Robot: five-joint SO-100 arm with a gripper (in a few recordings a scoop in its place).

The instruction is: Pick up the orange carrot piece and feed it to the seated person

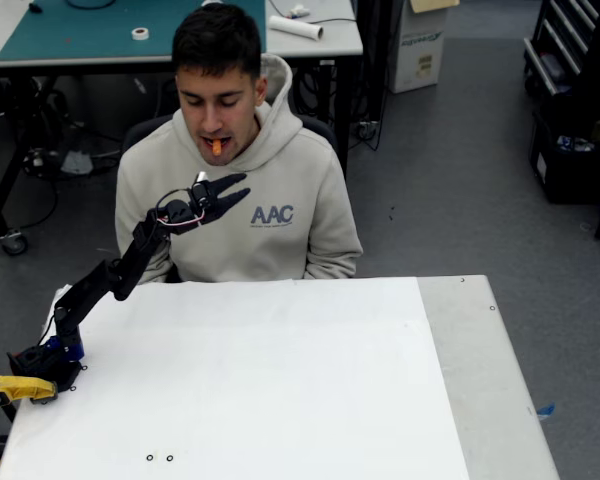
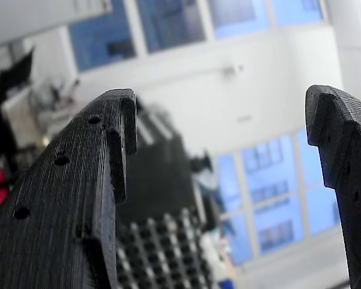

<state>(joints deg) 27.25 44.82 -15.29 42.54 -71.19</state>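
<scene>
The orange carrot piece (image 1: 216, 146) sticks out of the mouth of the seated person (image 1: 270, 215), who sits behind the white table in a beige hoodie. My black gripper (image 1: 236, 188) hangs in front of the person's chest, below and slightly right of the carrot piece, apart from it. Its fingers are spread and hold nothing. In the wrist view the two black fingers (image 2: 90, 198) stand wide apart, with a blurred wall and windows between them.
The white table (image 1: 280, 380) spreads in front of the person. My arm's base (image 1: 45, 360) sits at its left edge beside a yellow tool handle (image 1: 18, 388). A desk with a green mat (image 1: 90, 30) stands behind the person.
</scene>
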